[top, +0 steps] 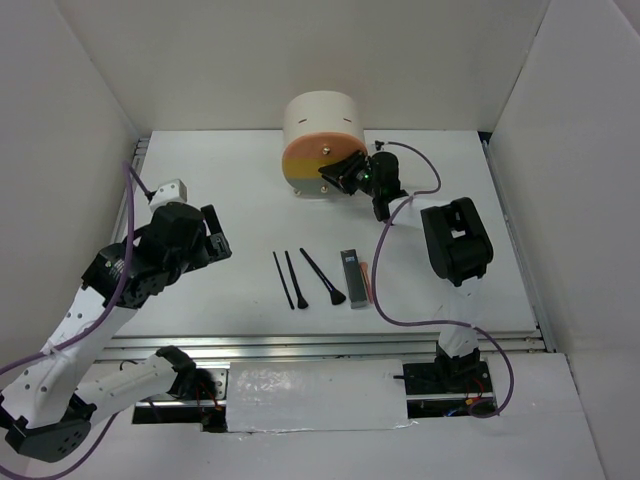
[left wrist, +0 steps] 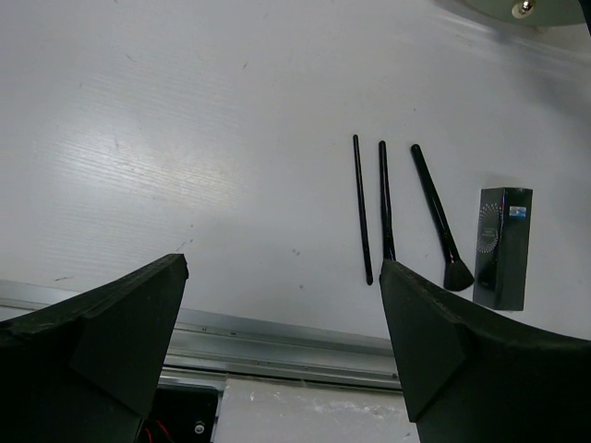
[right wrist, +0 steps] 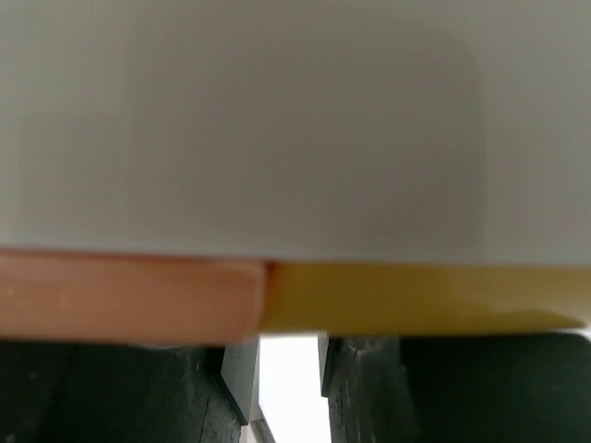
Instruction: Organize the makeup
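The makeup lies in a row near the table's front: two thin black sticks, a black flared-head brush, a dark grey box and a salmon-pink stick. My left gripper hangs wide open and holds nothing, to the left of the row. My right gripper presses up against the cream organizer at its orange and yellow drawer fronts. Its jaws stand a narrow gap apart, stopped on the organizer's front between them.
White walls close in the table at the left, back and right. A metal rail runs along the front edge, just below the row of makeup. The right arm's cable loops down beside the salmon-pink stick.
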You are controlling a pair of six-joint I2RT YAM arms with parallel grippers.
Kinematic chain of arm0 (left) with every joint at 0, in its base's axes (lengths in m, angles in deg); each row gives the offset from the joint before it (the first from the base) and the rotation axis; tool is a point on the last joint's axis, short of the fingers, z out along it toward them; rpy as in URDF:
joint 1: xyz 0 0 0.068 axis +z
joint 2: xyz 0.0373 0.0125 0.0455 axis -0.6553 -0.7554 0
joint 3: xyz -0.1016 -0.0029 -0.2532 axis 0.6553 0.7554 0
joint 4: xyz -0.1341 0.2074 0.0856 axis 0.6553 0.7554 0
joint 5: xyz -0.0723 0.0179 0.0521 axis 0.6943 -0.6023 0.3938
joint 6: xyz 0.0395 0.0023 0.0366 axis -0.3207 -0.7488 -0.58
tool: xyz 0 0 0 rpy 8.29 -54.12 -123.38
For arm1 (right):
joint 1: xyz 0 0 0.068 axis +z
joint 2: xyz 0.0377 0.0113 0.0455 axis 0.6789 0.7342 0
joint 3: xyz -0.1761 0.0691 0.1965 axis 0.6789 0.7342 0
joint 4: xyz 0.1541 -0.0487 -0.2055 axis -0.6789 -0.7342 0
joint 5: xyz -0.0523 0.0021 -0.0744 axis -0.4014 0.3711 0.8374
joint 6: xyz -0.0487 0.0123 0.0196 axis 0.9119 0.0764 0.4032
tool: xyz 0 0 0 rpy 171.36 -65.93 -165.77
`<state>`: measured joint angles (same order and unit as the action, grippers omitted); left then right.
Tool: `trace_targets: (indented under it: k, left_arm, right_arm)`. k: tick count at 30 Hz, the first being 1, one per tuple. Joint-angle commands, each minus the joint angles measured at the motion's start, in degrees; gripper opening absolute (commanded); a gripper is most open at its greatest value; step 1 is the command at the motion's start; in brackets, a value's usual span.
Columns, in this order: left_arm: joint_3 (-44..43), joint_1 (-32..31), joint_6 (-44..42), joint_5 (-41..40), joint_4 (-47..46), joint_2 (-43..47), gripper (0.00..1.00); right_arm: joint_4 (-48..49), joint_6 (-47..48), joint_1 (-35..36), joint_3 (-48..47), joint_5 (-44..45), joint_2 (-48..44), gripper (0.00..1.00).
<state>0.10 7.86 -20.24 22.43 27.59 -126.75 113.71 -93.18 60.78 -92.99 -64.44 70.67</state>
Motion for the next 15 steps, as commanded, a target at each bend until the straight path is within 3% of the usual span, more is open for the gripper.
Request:
trace_targets:
  k: [1,15]
  left_arm:
    - [-0.29,0.30,-1.10,-0.12,-1.56,0.21,0.99]
    - [0.68,0.30,-1.63,0.50,-2.96,-0.14,1.00]
  right_arm:
    - [1.21,-0.01,0.08,-3.16,-0.52,1.36,0.24]
    - [6.83,-2.91,3.68,6.59,-0.87,-5.84,0.21]
